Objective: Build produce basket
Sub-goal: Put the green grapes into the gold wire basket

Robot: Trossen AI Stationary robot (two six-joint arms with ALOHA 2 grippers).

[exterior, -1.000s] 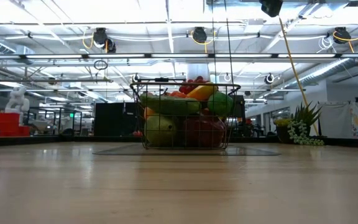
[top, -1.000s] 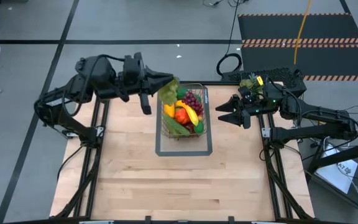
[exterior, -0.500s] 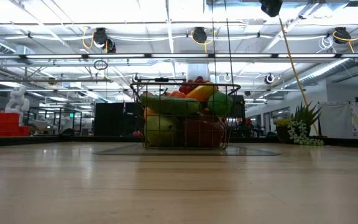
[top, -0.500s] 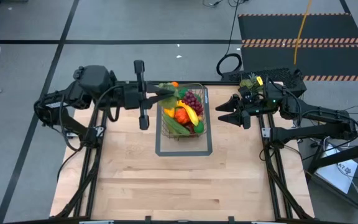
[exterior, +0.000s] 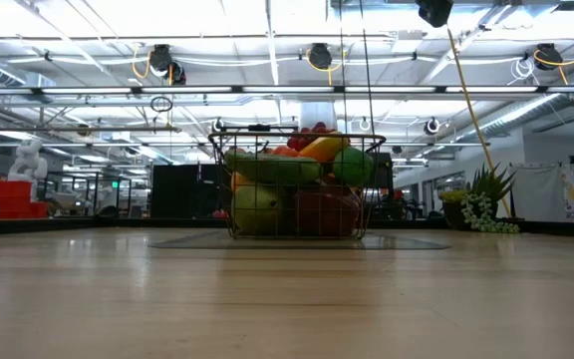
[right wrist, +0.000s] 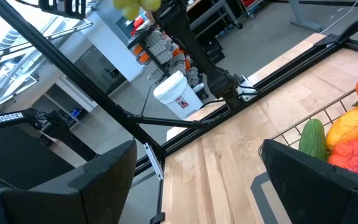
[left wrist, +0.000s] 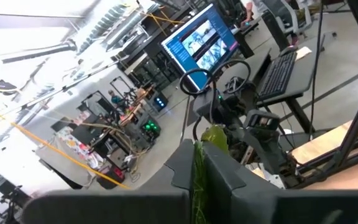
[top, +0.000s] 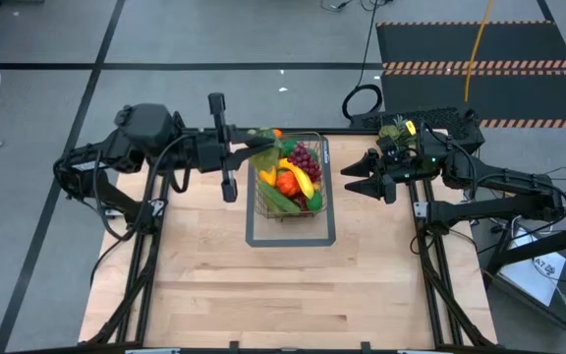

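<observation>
The wire basket (top: 290,179) stands on the table inside a flat grey outline. It is filled with produce: an orange, purple grapes, a banana, a red fruit and a cucumber. In the low view, the basket (exterior: 297,184) shows pears and an apple behind its mesh. My left gripper (top: 259,147) is above the basket's far-left corner, shut on a lumpy yellow-green produce piece (top: 265,145). My right gripper (top: 348,180) waits open to the right of the basket, its fingers pointing toward it. My left gripper pinches the yellow-green produce piece (left wrist: 199,163) between its two fingers. They come level from the table's left. A lumpy part (left wrist: 215,137) sticks out past the fingertips. The piece is lifted clear, above the basket's far-left rim.
The grey outline (top: 290,239) reaches past the basket toward the near edge. Bare wood lies in front of it (top: 283,285). A keyboard and a small plant (top: 401,128) sit behind the right arm, beyond the table's far-right corner.
My left arm has drawn its elbow back toward the table's left, and its wrist has turned about. The gripper stays at the basket's far-left corner, still shut on the green piece. That piece now covers less of the basket, and the orange behind it shows.
</observation>
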